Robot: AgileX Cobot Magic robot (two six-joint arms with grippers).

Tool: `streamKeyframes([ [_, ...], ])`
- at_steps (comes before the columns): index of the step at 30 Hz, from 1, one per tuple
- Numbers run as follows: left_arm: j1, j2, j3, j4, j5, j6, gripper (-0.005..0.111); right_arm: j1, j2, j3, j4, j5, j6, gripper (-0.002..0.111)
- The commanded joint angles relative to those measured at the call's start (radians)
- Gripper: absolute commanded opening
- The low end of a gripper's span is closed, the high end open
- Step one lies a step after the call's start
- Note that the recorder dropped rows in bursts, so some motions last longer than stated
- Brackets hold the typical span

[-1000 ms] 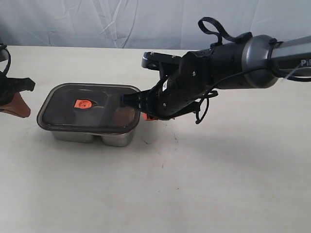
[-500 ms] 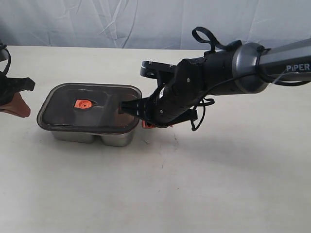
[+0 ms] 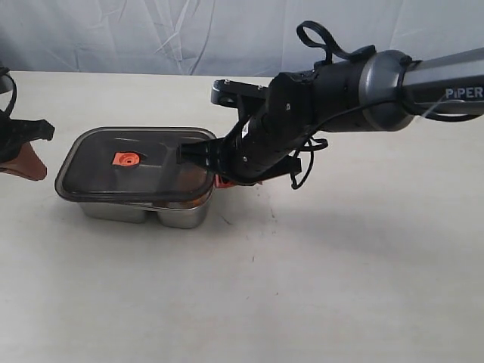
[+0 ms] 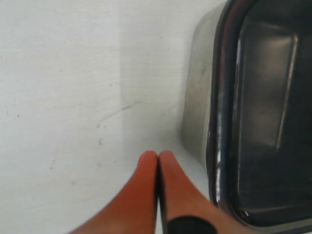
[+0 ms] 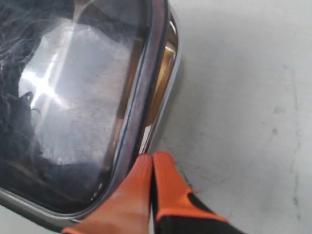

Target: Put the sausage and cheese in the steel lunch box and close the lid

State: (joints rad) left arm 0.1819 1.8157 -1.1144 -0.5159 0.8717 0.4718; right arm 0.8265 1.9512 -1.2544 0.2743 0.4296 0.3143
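The steel lunch box (image 3: 145,211) stands left of centre with the dark lid (image 3: 136,166) lying on it, sitting slightly off toward the left; the orange valve (image 3: 125,159) faces up. My right gripper (image 3: 220,181) is shut, and its orange fingertips (image 5: 146,168) press against the lid (image 5: 73,97) at its right edge, beside the box rim (image 5: 170,63). At the far left my left gripper (image 3: 34,170) is shut and empty (image 4: 158,154), close to the box wall (image 4: 197,97). The sausage and cheese are hidden from view.
The pale tabletop (image 3: 302,287) stretches in front and to the right of the box. A crumpled white backdrop (image 3: 189,34) runs along the far edge. My right arm (image 3: 378,91) spans the table's right half.
My right gripper has pushed leftward against the lid's right edge. The lid has slid a little to the left on the box. The left gripper has not moved.
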Motion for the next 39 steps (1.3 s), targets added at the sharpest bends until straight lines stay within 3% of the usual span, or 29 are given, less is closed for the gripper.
streamKeyframes([
  [1,-0.005,-0.013,-0.004,0.006,-0.008,-0.002,0.000,0.002,0.007,-0.009,-0.011,0.030,-0.007,-0.001],
  [9,-0.005,-0.013,-0.004,0.009,-0.019,-0.002,0.000,0.002,0.020,-0.009,0.001,0.056,-0.007,-0.001],
  [17,-0.005,-0.008,-0.004,0.007,-0.140,-0.002,0.000,0.002,0.020,-0.009,-0.025,0.019,-0.007,-0.001],
  [28,-0.005,0.017,-0.004,-0.213,-0.151,0.144,0.000,0.002,0.020,-0.009,-0.090,0.004,0.003,-0.001],
  [39,-0.005,0.046,-0.004,-0.268,-0.145,0.167,0.000,0.002,0.020,-0.009,-0.090,0.006,0.003,-0.001],
])
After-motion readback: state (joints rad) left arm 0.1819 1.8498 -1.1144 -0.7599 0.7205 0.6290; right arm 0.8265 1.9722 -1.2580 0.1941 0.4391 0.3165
